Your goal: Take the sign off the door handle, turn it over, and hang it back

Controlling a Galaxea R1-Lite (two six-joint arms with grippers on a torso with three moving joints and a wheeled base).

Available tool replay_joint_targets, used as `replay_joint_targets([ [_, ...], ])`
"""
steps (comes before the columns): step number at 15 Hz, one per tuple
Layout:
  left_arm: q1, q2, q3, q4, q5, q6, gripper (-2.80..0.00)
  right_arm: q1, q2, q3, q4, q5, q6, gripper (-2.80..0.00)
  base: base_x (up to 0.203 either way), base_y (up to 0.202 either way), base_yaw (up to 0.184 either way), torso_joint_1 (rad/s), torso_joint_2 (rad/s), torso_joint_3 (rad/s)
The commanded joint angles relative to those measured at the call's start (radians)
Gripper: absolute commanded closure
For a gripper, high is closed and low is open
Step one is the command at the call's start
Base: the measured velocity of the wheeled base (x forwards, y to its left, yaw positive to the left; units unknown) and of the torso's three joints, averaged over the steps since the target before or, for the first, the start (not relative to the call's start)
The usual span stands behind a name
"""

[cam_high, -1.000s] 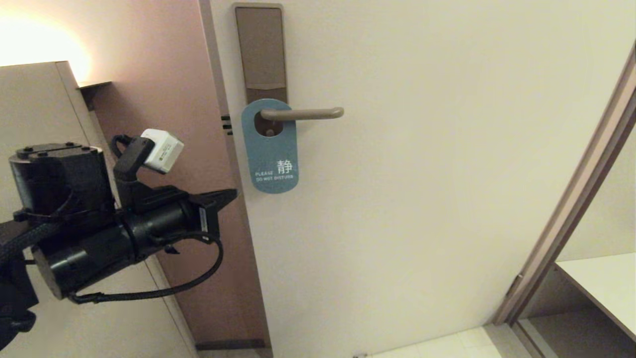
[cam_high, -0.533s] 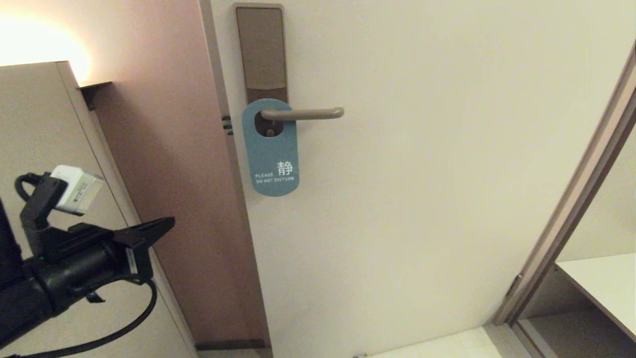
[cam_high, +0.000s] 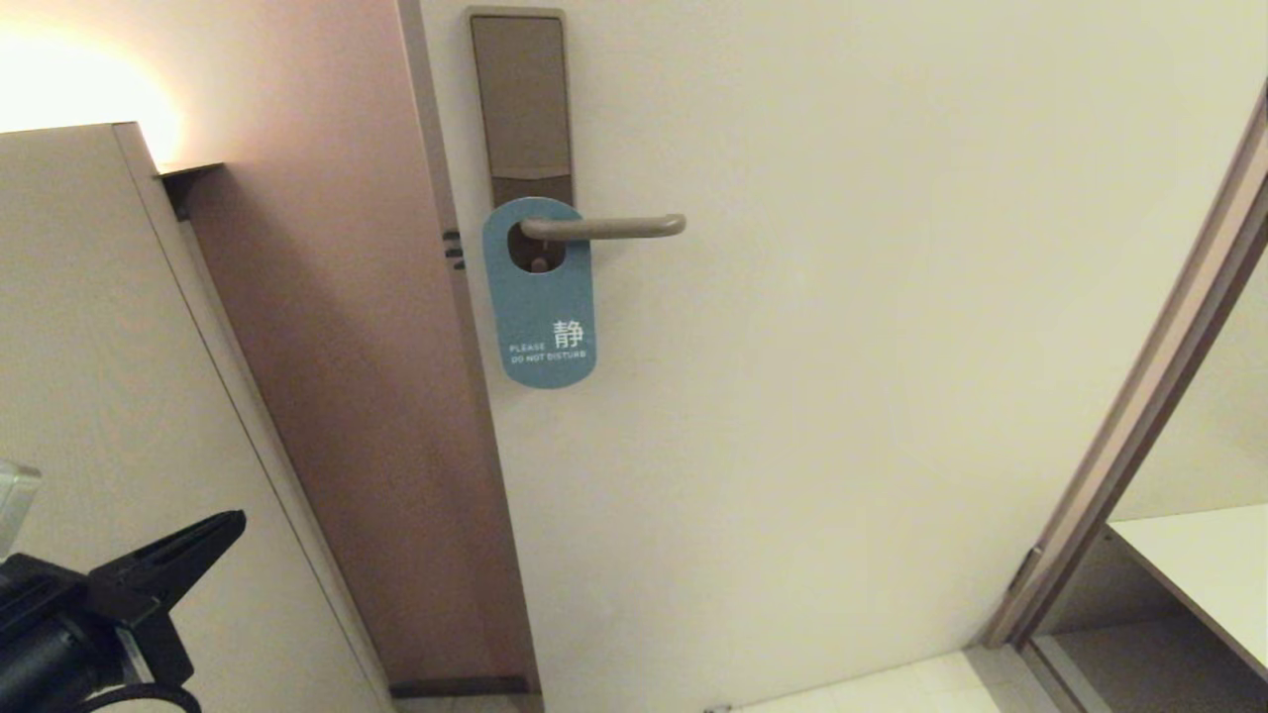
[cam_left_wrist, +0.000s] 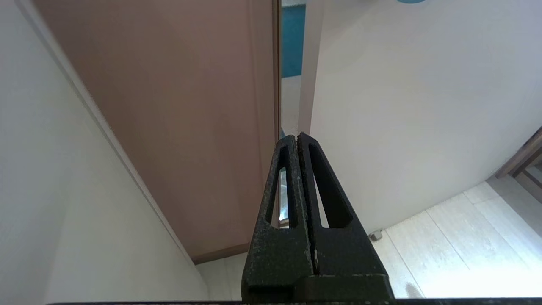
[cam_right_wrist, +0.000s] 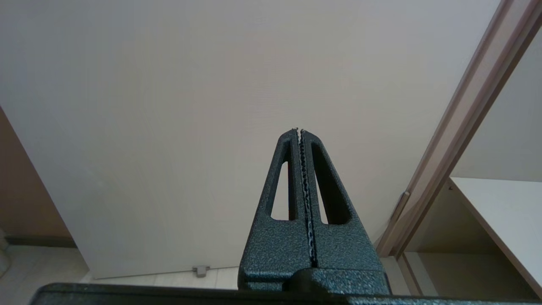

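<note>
Left gripper [cam_left_wrist: 298, 137]: black, rough-textured tapered fingers [cam_left_wrist: 326, 199] with long slots. Right gripper [cam_right_wrist: 299, 132]: same build, serrated inner edges. Pale grey camera block [cam_high: 15, 500] on left wrist.

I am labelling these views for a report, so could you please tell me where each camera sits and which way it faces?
Head view: high on the robot, facing the pale door with the teal rounded card sign on the slim bronze-grey lever handle; the left gripper shows low at left.
Left wrist view: behind the shut left gripper, facing the door edge and floor.
Right wrist view: behind the shut right gripper, facing the bare door.
Shared: all show the door.
</note>
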State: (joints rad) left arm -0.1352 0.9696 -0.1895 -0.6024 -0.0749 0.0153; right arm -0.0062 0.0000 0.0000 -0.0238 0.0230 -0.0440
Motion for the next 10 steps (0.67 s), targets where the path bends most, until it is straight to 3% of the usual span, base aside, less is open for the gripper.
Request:
replay_joint_targets([
  [1,0.014,-0.056,0.033,-0.004,-0.001,-0.002,0.0,0.0,0.002,0.0,-0.001,0.002,0.0,0.0,0.0,0.0,0.0,0.0,0.0,0.0],
  [3,0.056,-0.073,0.047,-0.005,-0.003,-0.009,0.0,0.0,0.002,0.0,-0.001,0.0,0.0,0.0,0.0,0.0,0.0,0.0,0.0,0.0],
  [8,0.063,-0.196,0.115,0.005,0.006,-0.033,0.0,0.0,0.002,0.0,-0.001,0.0,0.0,0.0,0.0,0.0,0.0,0.0,0.0,0.0],
  [10,0.063,-0.293,0.131,0.07,0.021,-0.034,0.0,0.0,0.002,0.0,-0.001,0.0,0.0,0.0,0.0,0.0,0.0,0.0,0.0,0.0],
])
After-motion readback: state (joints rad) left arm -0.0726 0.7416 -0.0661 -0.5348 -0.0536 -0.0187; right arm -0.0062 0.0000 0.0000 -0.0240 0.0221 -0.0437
